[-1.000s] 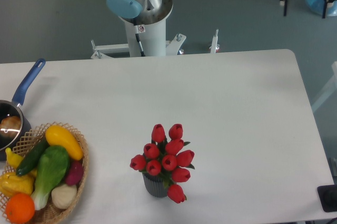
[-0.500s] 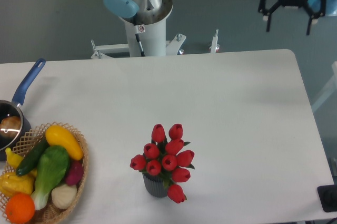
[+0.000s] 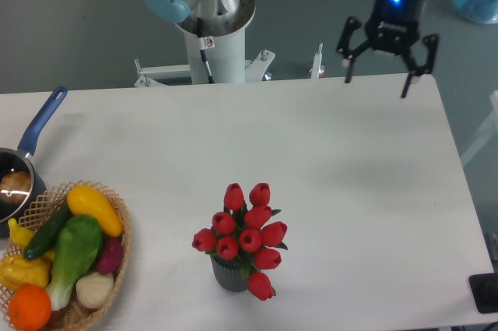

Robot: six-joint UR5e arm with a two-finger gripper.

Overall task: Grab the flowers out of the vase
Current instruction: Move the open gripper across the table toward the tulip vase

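The flowers [image 3: 244,235], a bunch of red tulip buds with green leaves, stand in the vase [image 3: 229,274], a small dark grey ribbed cylinder near the table's front edge. My gripper [image 3: 377,86] hangs open over the table's far right edge, well above and to the right of the flowers. Nothing is between its black fingers.
A wicker basket [image 3: 114,259] of colourful vegetables sits at the front left. Behind it is a blue-handled saucepan [image 3: 31,144] at the left edge. The arm's white base [image 3: 214,39] stands behind the table's far edge. A black block [image 3: 485,292] lies off the front right corner.
The gripper has come down and to the left, from beyond the far right corner to over the table's far edge. The flowers and vase have not moved.
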